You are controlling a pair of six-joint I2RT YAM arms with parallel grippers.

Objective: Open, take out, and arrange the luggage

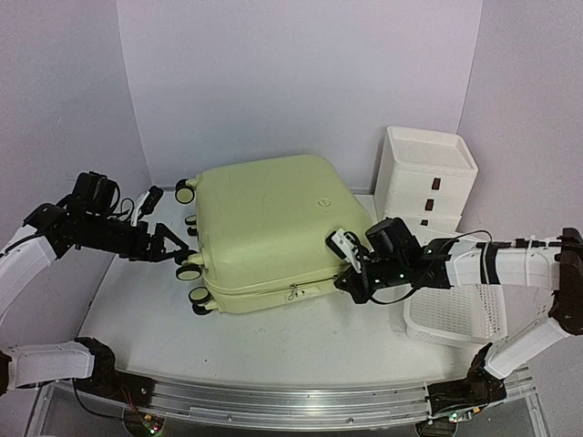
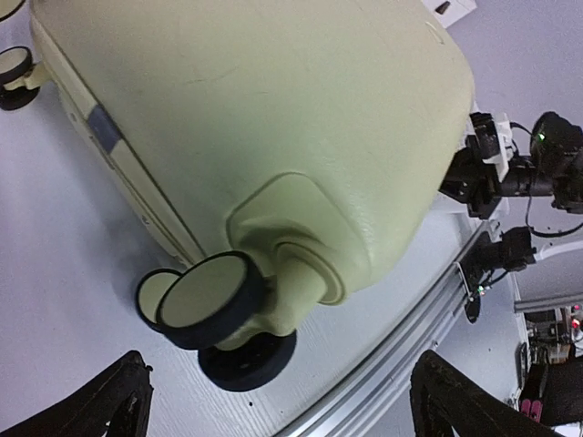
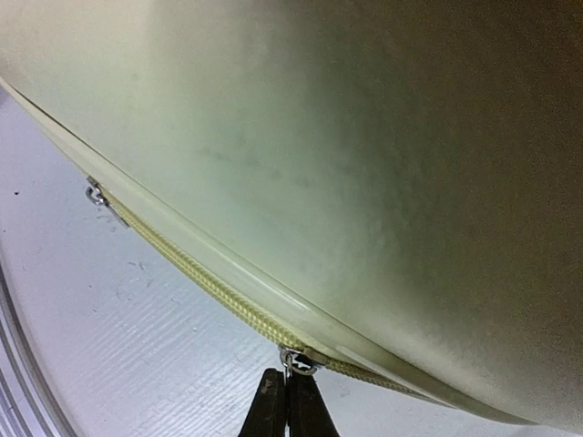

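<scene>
Item one: suitcase (image 1: 264, 228), pale yellow-green hard shell, lying flat and shut at the centre of the table (image 1: 273, 341), with its wheels (image 1: 189, 271) along the 9 o'clock side. On the seam near its 5 o'clock corner I see a zipper pull (image 3: 296, 361), and my right gripper (image 3: 287, 405) is pinched tight on it. My left gripper (image 1: 176, 248) sits at 9 o'clock, spread wide and facing a wheel. White drawer box (image 1: 428, 177) at 2 o'clock, just beside the case. White mesh basket (image 1: 455, 314) at 4 o'clock, beneath the right arm.
</scene>
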